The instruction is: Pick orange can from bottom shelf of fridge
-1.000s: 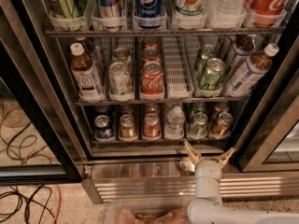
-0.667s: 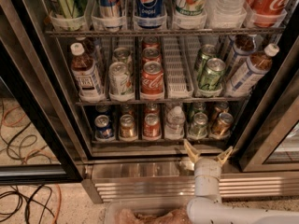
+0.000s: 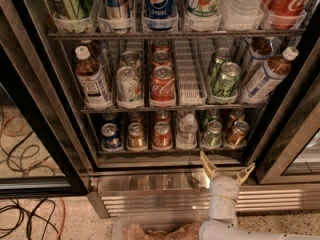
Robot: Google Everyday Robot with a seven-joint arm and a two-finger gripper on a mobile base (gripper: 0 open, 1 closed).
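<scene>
The fridge (image 3: 150, 184) stands open in front of me. On its bottom shelf (image 3: 170, 149) stands a row of cans: blue, an orange can (image 3: 136, 136), red, a clear bottle (image 3: 187, 130), a green can and another amber-orange can (image 3: 236, 133) at the right end. My gripper (image 3: 227, 160) is open and empty. It points up at the fridge's steel sill, just below and in front of the shelf, under the green can (image 3: 212, 134) and the right amber can. It touches nothing.
The middle rack holds a tea bottle (image 3: 92, 81), a red Coca-Cola can (image 3: 163, 85), green cans (image 3: 226, 78) and tilted bottles. A glass door frame (image 3: 287, 144) stands at the right, close to the gripper. Cables (image 3: 25, 149) lie on the floor at the left.
</scene>
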